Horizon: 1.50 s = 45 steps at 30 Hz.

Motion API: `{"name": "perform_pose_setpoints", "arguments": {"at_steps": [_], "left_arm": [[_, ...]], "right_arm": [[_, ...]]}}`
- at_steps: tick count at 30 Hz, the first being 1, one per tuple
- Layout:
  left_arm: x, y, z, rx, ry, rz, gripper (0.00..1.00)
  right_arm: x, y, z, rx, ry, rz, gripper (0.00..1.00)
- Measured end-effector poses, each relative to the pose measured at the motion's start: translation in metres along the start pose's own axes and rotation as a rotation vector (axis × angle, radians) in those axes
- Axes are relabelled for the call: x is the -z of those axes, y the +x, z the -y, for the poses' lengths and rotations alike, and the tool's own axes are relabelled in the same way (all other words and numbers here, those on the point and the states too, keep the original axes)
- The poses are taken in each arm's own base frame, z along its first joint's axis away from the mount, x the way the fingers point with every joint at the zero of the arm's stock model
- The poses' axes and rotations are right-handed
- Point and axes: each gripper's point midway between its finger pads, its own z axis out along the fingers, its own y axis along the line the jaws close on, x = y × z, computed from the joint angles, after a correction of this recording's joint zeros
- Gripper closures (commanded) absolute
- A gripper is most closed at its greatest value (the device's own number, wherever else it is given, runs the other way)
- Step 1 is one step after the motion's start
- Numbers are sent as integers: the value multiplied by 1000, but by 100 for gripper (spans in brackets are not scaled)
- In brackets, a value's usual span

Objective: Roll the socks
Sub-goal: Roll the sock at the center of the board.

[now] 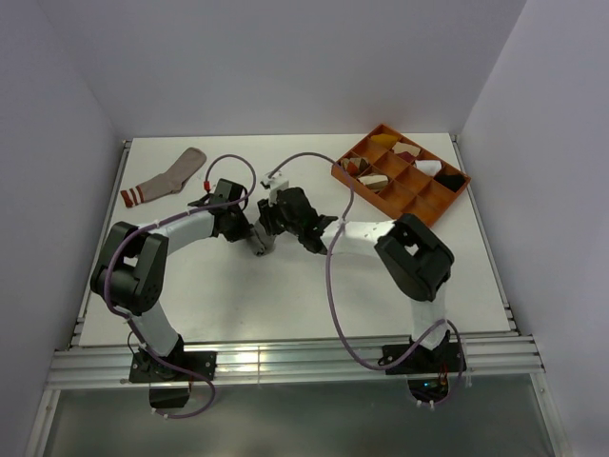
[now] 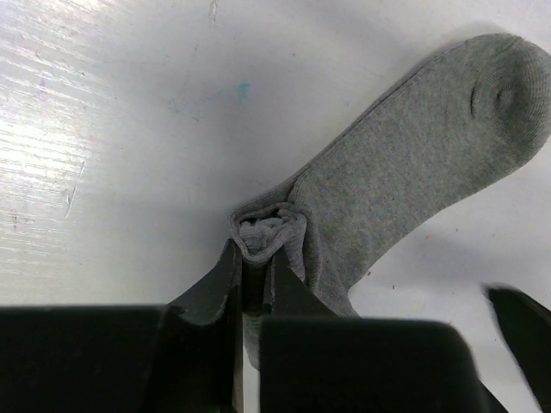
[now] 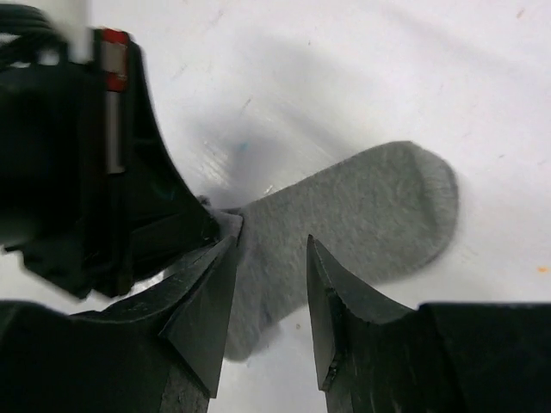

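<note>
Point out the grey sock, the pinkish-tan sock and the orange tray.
grey sock [image 2: 413, 163]: left wrist view, middle of the foot.
pinkish-tan sock [image 1: 169, 178]: top external view, middle of its body.
orange tray [image 1: 376, 198]: top external view, near outer wall.

left gripper and right gripper crowd each other over the grey sock; bare table nearer the bases gives passage; orange tray blocks far right, pinkish sock far left

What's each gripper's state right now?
Left gripper: closed, pinching the bunched end of the grey sock.
Right gripper: open, jaws either side of the grey sock, gripping nothing.
</note>
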Motion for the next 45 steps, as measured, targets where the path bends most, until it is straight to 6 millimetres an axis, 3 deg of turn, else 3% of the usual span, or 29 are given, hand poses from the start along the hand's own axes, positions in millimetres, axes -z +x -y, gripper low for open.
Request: {"name": "perform_pose_setpoints", "arguments": {"at_steps": [5,8,10,16,27,39,45], "left_arm": [[0,1,1,0,5,-6,100],[0,2,1,0,6,-8,100],[1,2,1,0,8,-10,100],[12,9,1,-6,10,-42,100],[57,6,13,-12,116,-11,100],[30,40,-20,21,12,-100,100],[24,41,-21,88,-10,-103,100]], "right_arm": [[-30,40,1,-40,13,-133,55],[-41,65,3,-63,33,-214,60],[-46,61,2,-83,41,-215,67],[-49,61,2,-146,78,-280,68],[-47,64,-4,-205,103,-336,68],[-46,65,-8,-217,109,-363,68],[-46,65,-8,-222,112,-366,68]]}}
